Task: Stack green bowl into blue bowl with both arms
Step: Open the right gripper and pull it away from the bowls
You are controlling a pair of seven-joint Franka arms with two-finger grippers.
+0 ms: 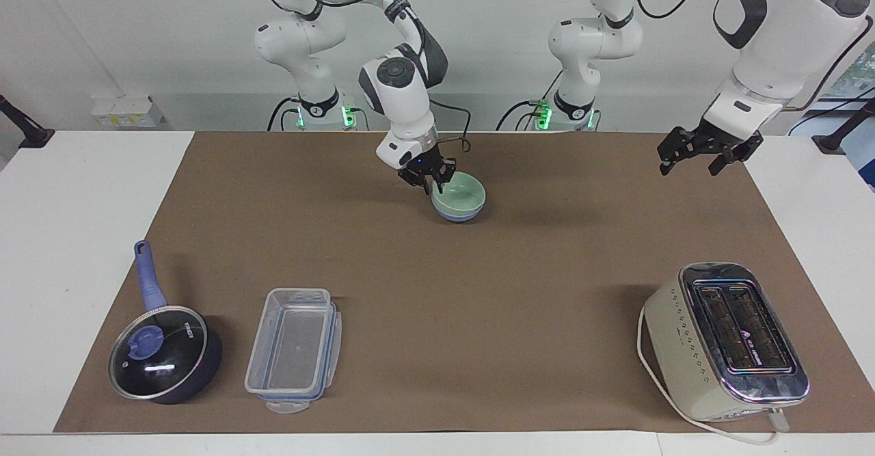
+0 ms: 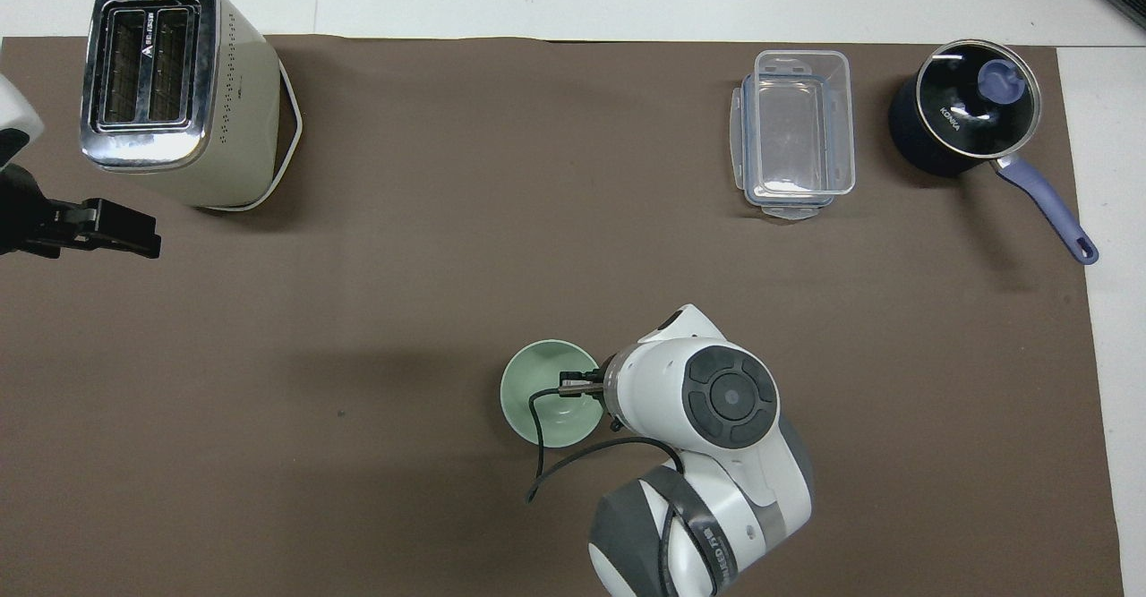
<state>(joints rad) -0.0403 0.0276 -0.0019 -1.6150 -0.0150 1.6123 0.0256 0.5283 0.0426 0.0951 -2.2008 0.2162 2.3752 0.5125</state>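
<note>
1. While the green bowl (image 1: 459, 193) is sitting nested in the blue bowl (image 1: 456, 215), only a thin blue band is showing beneath its rim; the pair is resting on the brown mat (image 1: 437, 292) near the robots' edge, about midway between the two arms' ends.
2. The right gripper (image 1: 429, 176) is hanging at the green bowl's rim on the side toward the right arm's end, tips pointing down. Whether its fingers are pinching the rim or are spread clear of it, I cannot tell.
3. The left gripper (image 1: 707, 150) is waiting in the air over the mat's edge at the left arm's end, well apart from the bowls; its fingers are looking spread.
4. Judging by how the bowls are lying, the stack is looking essentially done, and the remaining risk is lying in the withdrawal.
5. If a fingertip is catching the rim as the right gripper lifts, it is likely dragging the green bowl up or tipping it out of the blue one.
6. A sideways pull-away is risking sliding both bowls across the mat, since nothing is holding the blue bowl down.
7. The loose cable (image 2: 546, 454) drooping beside the wrist is possibly snagging the rim too.
</note>
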